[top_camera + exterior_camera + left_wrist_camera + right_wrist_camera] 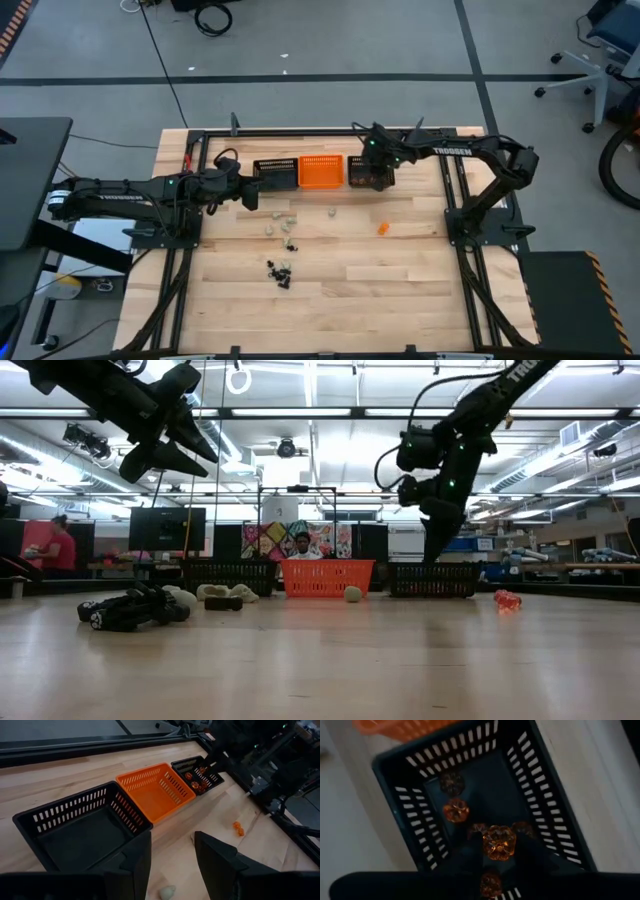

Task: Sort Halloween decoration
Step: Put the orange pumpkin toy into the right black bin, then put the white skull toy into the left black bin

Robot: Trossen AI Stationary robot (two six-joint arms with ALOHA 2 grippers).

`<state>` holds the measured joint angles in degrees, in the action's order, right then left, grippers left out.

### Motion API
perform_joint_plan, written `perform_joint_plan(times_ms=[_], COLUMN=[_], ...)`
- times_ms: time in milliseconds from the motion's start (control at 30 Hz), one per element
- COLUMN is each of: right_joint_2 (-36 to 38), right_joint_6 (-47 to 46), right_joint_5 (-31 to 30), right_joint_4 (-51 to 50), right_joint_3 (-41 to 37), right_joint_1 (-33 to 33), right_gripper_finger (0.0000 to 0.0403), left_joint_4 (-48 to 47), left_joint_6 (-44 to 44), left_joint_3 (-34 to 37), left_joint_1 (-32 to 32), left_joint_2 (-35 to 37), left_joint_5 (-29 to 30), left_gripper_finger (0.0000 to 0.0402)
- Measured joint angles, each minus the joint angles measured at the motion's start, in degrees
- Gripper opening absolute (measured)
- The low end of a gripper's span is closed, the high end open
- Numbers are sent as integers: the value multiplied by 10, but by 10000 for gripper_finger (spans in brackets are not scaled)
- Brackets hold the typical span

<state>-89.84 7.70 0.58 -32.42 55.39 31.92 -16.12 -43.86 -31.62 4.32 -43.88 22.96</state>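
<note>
Pinching one orange pumpkin between the partly closed fingers of the right gripper, low over the black basket directly beneath it. Showing several more orange pumpkins lying on that basket's floor, under the held one. Leaving a stray orange trinket on the table, nearer the table's front edge than the right gripper and well apart from it.

Hovering with the left gripper above the wood, fingers standing apart and gripping nothing, just beside the second black basket. Catching a pale trinket on the boards right below the gap between those fingers. Facing the orange basket just beyond the near black one, in line ahead of the left gripper.

Lying farther out from the left gripper toward the table's middle: more pale trinkets, and beyond them a small cluster of black trinkets, all loose on the wood.
</note>
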Motion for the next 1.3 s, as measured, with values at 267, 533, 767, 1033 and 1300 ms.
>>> perform_joint_plan(times_ms=[267,533,767,1033,1300], right_joint_2=[0,0,0,0,0], right_joint_6=[-6,-19,-30,-25,-33], right_joint_5=[6,6,6,41,62], right_joint_4=[52,63,8,-67,-83], right_joint_3=[-50,-58,-21,52,57], right_joint_1=[2,2,2,-22,-85], right_gripper_finger=[98,153,179,174,171], left_joint_4=[0,0,0,0,-9], left_joint_6=[-4,-6,-5,-5,35], left_joint_3=[0,0,0,0,0], left_joint_1=[0,0,0,0,-13], left_joint_2=[0,0,0,0,0], left_joint_5=[0,0,0,0,-78], left_gripper_finger=[157,157,157,157,157])
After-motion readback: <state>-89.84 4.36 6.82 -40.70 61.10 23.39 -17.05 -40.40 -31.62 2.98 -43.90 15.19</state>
